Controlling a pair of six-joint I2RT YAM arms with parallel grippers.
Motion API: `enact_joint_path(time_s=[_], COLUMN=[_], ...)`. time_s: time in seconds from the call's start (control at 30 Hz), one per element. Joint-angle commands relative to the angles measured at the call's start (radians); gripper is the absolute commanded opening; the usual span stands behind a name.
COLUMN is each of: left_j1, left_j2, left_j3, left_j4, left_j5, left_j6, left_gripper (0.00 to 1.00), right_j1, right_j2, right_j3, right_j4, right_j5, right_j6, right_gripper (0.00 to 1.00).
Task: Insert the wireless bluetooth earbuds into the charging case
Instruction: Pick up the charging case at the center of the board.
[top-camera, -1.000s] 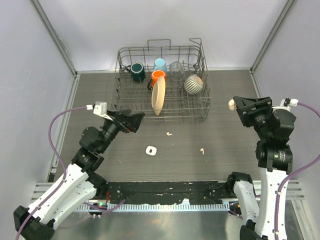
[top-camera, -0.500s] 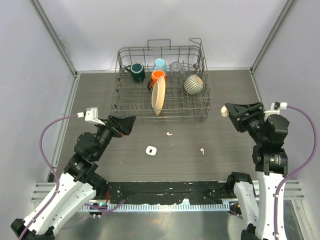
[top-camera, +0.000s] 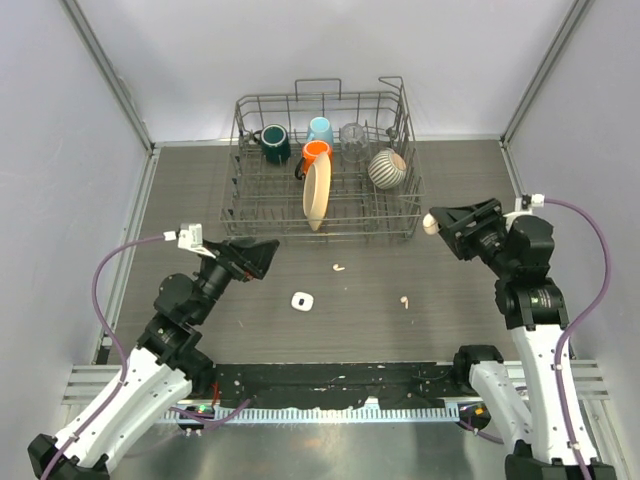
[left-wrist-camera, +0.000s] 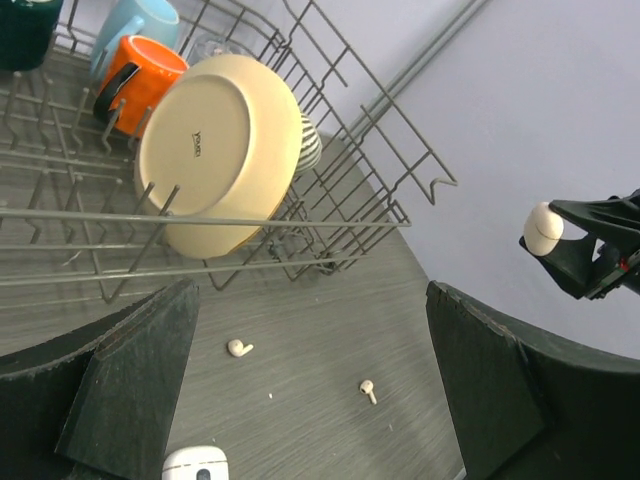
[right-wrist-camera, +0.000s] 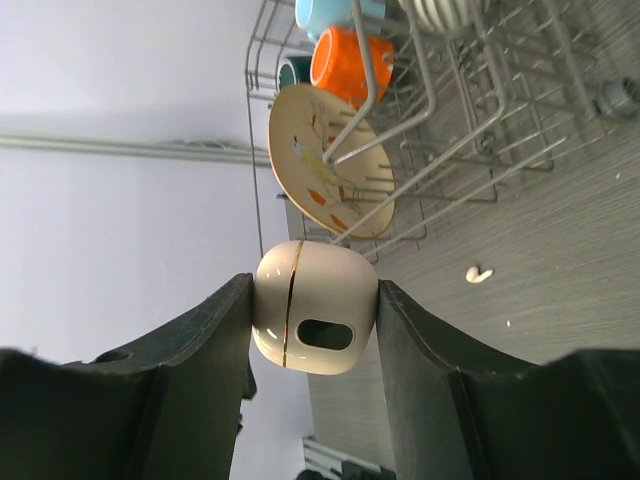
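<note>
A small white charging case (top-camera: 302, 300) lies closed on the dark table, also at the bottom edge of the left wrist view (left-wrist-camera: 195, 464). Two tiny white earbuds lie loose: one (top-camera: 338, 267) (left-wrist-camera: 238, 348) near the rack, one (top-camera: 404, 300) (left-wrist-camera: 367, 390) further right. Other earbuds are not in view. My left gripper (top-camera: 262, 255) (left-wrist-camera: 310, 305) is open and empty, above and left of the white case. My right gripper (top-camera: 440, 222) (right-wrist-camera: 315, 320) is shut on a beige-tinted twin case (right-wrist-camera: 315, 305) with a gold seam, held in the air at the right.
A wire dish rack (top-camera: 250, 215) stands at the back, holding a cream plate (top-camera: 316, 195), a dark green mug (top-camera: 274, 143), an orange mug (top-camera: 315, 153), a blue mug (top-camera: 320, 129), a glass (top-camera: 354, 138) and a striped bowl (top-camera: 387, 168). Grey walls close in both sides.
My right gripper has moved left and a little down, toward the table's middle, with the beige case in it. My left arm has shifted slightly and still points at the table's middle.
</note>
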Motion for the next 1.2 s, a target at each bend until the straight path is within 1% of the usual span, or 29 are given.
enact_joint_path(time_s=[0.0, 0.03, 0.07, 0.1, 0.13, 0.17, 0.2, 0.23, 0.27, 0.3, 0.4, 0.53, 0.6, 0.77, 0.8, 0.87, 0.9, 1.0, 1.03, 1.07, 1.13, 1.17], left_j1=[0.004, 0.004, 0.004, 0.003, 0.004, 0.004, 0.004, 0.004, 0.004, 0.004, 0.004, 0.004, 0.004, 0.004, 0.004, 0.004, 0.004, 0.004, 0.004, 0.004, 0.004, 0.004], left_j2=[0.052, 0.072, 0.104, 0.119, 0.127, 0.124, 0.115, 0.106, 0.084, 0.077, 0.048, 0.031, 0.026, 0.04, 0.04, 0.032, 0.026, -0.005, -0.012, -0.014, -0.008, 0.01], left_j3=[0.128, 0.149, 0.197, 0.212, 0.22, 0.212, 0.197, 0.165, 0.153, 0.143, 0.107, 0.025, 0.008, 0.013, 0.001, -0.021, -0.036, -0.079, -0.09, -0.097, -0.114, -0.114], left_j4=[-0.083, -0.183, -0.211, -0.269, -0.272, -0.256, -0.174, -0.129, -0.09, -0.044, 0.019, 0.125, 0.151, 0.111, 0.119, 0.155, 0.16, 0.204, 0.221, 0.249, 0.283, 0.313], left_j5=[-0.079, -0.155, -0.165, -0.158, -0.133, -0.092, -0.037, 0.038, 0.054, 0.055, 0.055, 0.055, 0.055, 0.051, 0.033, 0.025, 0.037, 0.04, 0.055, 0.055, 0.123, 0.143], left_j6=[-0.025, -0.061, -0.051, -0.038, -0.037, -0.011, 0.015, 0.026, 0.023, 0.019, 0.032, 0.034, 0.039, 0.072, 0.072, 0.069, 0.069, 0.071, 0.072, 0.075, 0.075, 0.078], left_gripper=[1.0, 1.0, 1.0, 1.0, 1.0, 1.0, 1.0, 1.0, 1.0, 1.0, 1.0, 1.0, 1.0, 1.0, 1.0, 1.0, 1.0, 1.0, 1.0, 1.0, 1.0, 1.0], right_j1=[0.124, 0.176, 0.202, 0.221, 0.251, 0.264, 0.276, 0.3, 0.31, 0.319, 0.344, 0.394, 0.451, 0.596, 0.644, 0.699, 0.754, 0.845, 0.901, 0.932, 1.009, 1.028], right_j2=[0.031, 0.041, 0.047, 0.057, 0.069, 0.084, 0.089, 0.092, 0.093, 0.093, 0.08, 0.078, 0.098, 0.101, 0.11, 0.124, 0.136, 0.172, 0.185, 0.19, 0.207, 0.213], right_j3=[-0.003, 0.003, 0.012, 0.015, 0.027, 0.029, 0.03, 0.03, 0.029, 0.027, 0.017, -0.031, -0.031, -0.036, -0.034, -0.029, -0.02, -0.02, -0.025, -0.032, -0.069, -0.083], right_j4=[0.092, 0.095, 0.1, 0.104, 0.107, 0.11, 0.113, 0.121, 0.124, 0.124, 0.138, 0.202, 0.207, 0.219, 0.219, 0.222, 0.218, 0.204, 0.207, 0.215, 0.259, 0.284], right_j5=[0.108, 0.16, 0.18, 0.191, 0.215, 0.225, 0.235, 0.263, 0.274, 0.286, 0.33, 0.343, 0.409, 0.56, 0.608, 0.659, 0.706, 0.783, 0.839, 0.867, 0.941, 0.958], right_j6=[0.005, 0.007, 0.007, 0.007, 0.005, 0.007, 0.007, 0.014, 0.018, 0.025, 0.05, 0.111, 0.117, 0.174, 0.185, 0.209, 0.22, 0.26, 0.271, 0.287, 0.339, 0.358], right_gripper=[0.01, 0.01, 0.01, 0.01, 0.01, 0.01, 0.01, 0.01, 0.01, 0.01, 0.01, 0.01, 0.01, 0.01, 0.01, 0.01, 0.01, 0.01, 0.01, 0.01, 0.01, 0.01])
